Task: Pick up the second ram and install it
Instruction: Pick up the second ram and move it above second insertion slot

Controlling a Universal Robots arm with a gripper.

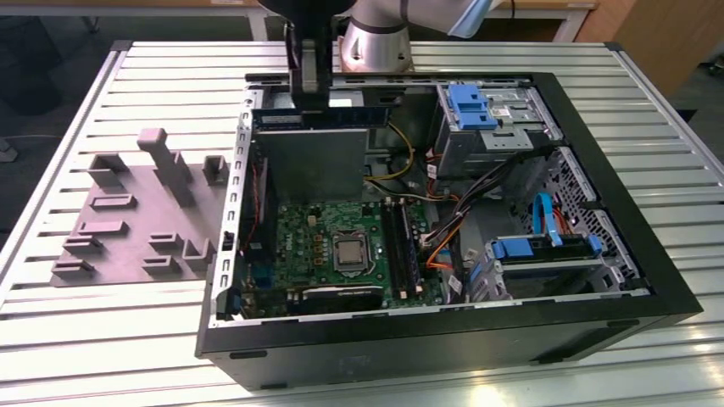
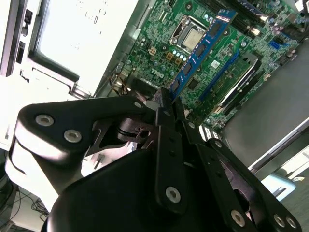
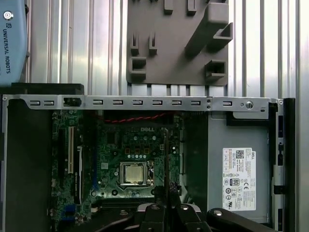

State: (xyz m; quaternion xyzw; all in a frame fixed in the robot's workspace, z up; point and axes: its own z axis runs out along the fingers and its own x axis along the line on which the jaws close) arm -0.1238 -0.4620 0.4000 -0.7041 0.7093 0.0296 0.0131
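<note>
The gripper [image 2: 165, 105] is clamped narrow on the second ram [image 2: 199, 50], which juts from its fingertips over the motherboard [image 2: 159, 29]. In the exterior view it hangs at upper centre, above the open computer case [image 1: 671, 297]

The claw [image 1: 312, 103] holds the second ram [image 1: 359, 114] over the case [image 1: 453, 337]; grey tray [image 1: 119, 250] beside.

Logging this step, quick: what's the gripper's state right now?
Gripper: closed, holding the second ram near its middle.
</note>
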